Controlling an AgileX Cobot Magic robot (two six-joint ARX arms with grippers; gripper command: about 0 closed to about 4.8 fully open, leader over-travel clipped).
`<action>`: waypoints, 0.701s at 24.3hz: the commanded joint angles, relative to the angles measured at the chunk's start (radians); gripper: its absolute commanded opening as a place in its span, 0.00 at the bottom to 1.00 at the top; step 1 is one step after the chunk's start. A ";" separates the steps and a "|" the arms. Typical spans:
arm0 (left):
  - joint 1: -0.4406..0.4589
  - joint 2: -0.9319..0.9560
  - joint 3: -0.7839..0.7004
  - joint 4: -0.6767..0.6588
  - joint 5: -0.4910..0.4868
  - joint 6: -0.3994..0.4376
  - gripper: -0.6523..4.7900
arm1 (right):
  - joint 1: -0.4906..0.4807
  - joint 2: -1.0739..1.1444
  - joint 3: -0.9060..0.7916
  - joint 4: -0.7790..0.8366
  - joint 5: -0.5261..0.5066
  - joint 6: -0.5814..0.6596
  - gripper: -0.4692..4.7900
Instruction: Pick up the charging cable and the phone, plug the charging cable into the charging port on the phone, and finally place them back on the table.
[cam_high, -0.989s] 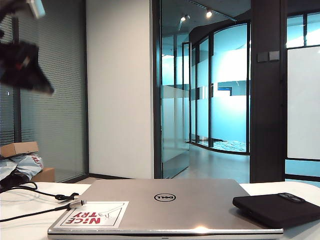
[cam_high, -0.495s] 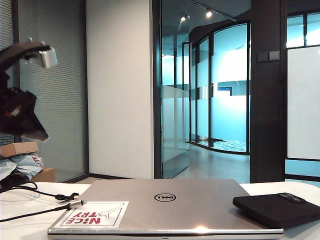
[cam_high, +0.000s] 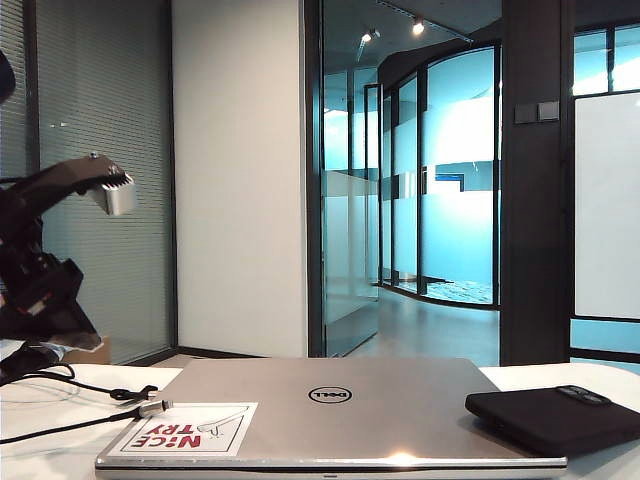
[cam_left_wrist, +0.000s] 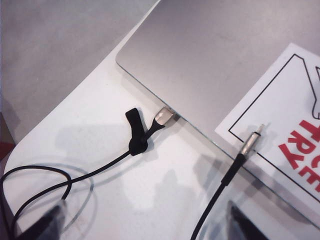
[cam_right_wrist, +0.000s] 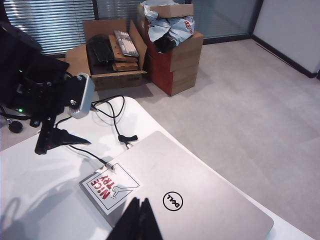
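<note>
The charging cable (cam_left_wrist: 102, 168) lies on the white table (cam_left_wrist: 165, 195) by the laptop's corner. One end carries a black tie (cam_left_wrist: 136, 133) and a silvery plug (cam_left_wrist: 164, 117). The other end's thin plug tip (cam_left_wrist: 251, 143) rests on the laptop's sticker. My left gripper (cam_left_wrist: 145, 230) hangs open above the cable, with nothing between its fingertips (cam_left_wrist: 47, 226). In the exterior view the left gripper (cam_high: 60, 315) is low at the far left, over the cable (cam_high: 95, 393). The black phone (cam_high: 555, 415) lies at the right. My right gripper (cam_right_wrist: 140, 220) is shut and empty over the laptop.
A silver Dell laptop (cam_high: 330, 410) with a red-lettered sticker (cam_high: 185, 430) fills the table's middle. Cardboard boxes (cam_right_wrist: 150, 55) of clutter stand on the floor beyond the table's rounded edge (cam_right_wrist: 150, 117). The left arm's camera block (cam_right_wrist: 80, 95) juts out over the table.
The left arm has come down from high at the upper left to just above the cable, its gripper staying open. The right arm, phone and cable have not moved.
</note>
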 joint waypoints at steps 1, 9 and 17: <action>0.000 0.023 0.003 0.037 0.004 0.004 0.87 | 0.000 -0.003 0.006 0.024 0.002 -0.003 0.08; 0.000 0.084 0.003 0.071 0.004 0.072 0.87 | 0.000 -0.003 0.005 0.024 0.002 -0.003 0.08; -0.014 0.131 0.003 0.079 0.003 0.135 0.87 | -0.005 -0.003 0.005 0.024 0.002 -0.003 0.08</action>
